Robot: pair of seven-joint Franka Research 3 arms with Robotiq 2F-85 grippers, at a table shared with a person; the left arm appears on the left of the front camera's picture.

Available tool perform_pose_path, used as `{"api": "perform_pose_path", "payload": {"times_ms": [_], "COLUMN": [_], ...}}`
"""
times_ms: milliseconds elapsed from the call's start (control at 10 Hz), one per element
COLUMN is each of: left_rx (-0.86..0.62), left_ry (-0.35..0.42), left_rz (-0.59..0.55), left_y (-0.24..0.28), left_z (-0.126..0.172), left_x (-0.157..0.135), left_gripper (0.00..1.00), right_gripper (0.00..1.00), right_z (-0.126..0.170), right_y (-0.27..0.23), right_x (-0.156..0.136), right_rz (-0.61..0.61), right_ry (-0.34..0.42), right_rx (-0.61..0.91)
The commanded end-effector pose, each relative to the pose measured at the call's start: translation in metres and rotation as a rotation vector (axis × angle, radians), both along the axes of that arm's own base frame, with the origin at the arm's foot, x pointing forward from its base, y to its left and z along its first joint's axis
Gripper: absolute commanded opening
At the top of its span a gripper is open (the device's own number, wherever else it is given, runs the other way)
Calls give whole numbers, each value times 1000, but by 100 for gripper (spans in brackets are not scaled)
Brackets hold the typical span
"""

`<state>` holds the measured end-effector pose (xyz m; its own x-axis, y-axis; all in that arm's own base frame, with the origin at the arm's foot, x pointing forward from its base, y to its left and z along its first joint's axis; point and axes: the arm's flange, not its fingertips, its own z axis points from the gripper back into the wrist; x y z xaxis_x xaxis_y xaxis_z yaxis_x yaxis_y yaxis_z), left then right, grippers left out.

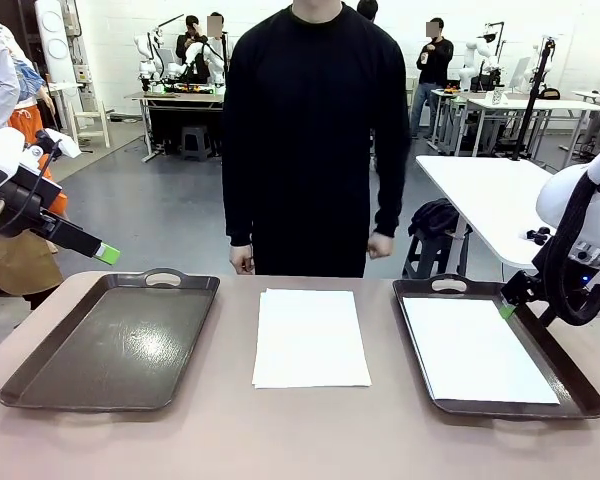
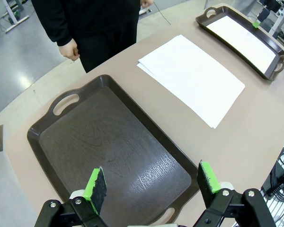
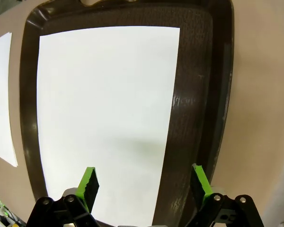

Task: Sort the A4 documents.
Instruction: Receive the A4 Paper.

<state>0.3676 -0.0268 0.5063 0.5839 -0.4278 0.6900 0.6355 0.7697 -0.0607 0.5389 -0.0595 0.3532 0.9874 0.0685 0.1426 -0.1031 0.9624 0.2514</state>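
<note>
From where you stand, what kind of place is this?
Likely a lab or workshop hall: white work tables stand on a bare grey floor, and people stand at benches farther back.

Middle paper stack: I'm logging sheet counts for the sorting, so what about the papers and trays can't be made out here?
- Thin white A4 paper stack, front view: sheet count; edges too fine.
- Flat white paper in the right dark brown handled tray, right wrist view: one sheet or several; washed out, near end cut off by the bottom edge and the right claw.
- Every sheet: underside hidden, lying flat.
</note>
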Motion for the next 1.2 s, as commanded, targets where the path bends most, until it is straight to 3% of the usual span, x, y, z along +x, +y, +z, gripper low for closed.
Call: {"api": "perform_pose_path", "payload": {"times_ms": [0, 500, 600, 800, 900, 1100], "left_rx": [-3, -3, -3, -3, -3, -3], "left_ry": [1, 1, 1, 1, 1, 1], "left_rz": [1, 1, 1, 1, 1, 1], "left_y": [1, 1, 1, 1, 1, 1], "left_z": [0, 0, 0, 0, 0, 0], "left_x": [0, 0, 0, 0, 0, 0], "left_gripper": [100, 100, 100, 100, 100, 100], "right_gripper": [100, 100, 100, 100, 100, 100], "right_z": [-1, 0, 19, 77, 97, 120], "right_y": [0, 0, 1, 27, 36, 40], "right_x": [0, 0, -17, -54, -68, -92], "right_rz": [3, 0, 66, 281, 389, 584], "right_ry": [2, 0, -120, -353, -406, -432], "right_rx": [-1, 0, -40, 27, 99, 221]}}
